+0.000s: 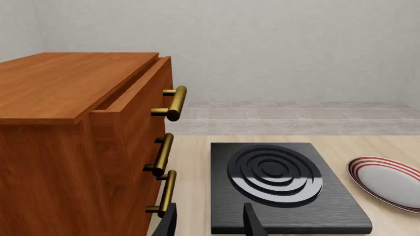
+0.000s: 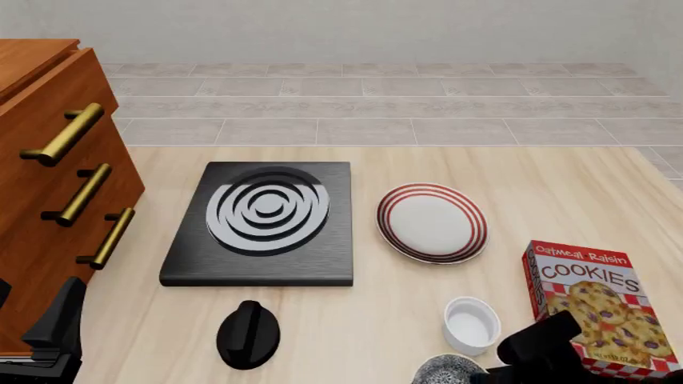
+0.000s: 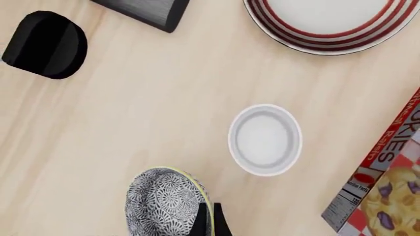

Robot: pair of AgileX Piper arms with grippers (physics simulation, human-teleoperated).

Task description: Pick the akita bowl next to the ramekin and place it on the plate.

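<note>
Front view: one akita bowl (image 2: 449, 371), one ramekin (image 2: 472, 324), one plate (image 2: 433, 222), one stove slab (image 2: 265, 223), one black knob (image 2: 248, 334), one cookie box (image 2: 597, 306) reading "Oatmeal Raisin COOKIES", one wooden cabinet (image 2: 48, 184) with three brass handles. Right gripper (image 3: 208, 220) clamped narrow on akita bowl's rim, ramekin just beyond, plate farther ahead. Left gripper (image 1: 210, 221) spread apart, holding nothing, slab ahead.

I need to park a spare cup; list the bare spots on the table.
Bare wood lies between the stove slab and the black lump, and behind the plate. It is crowded near the ramekin, bowl and cookie box.
</note>
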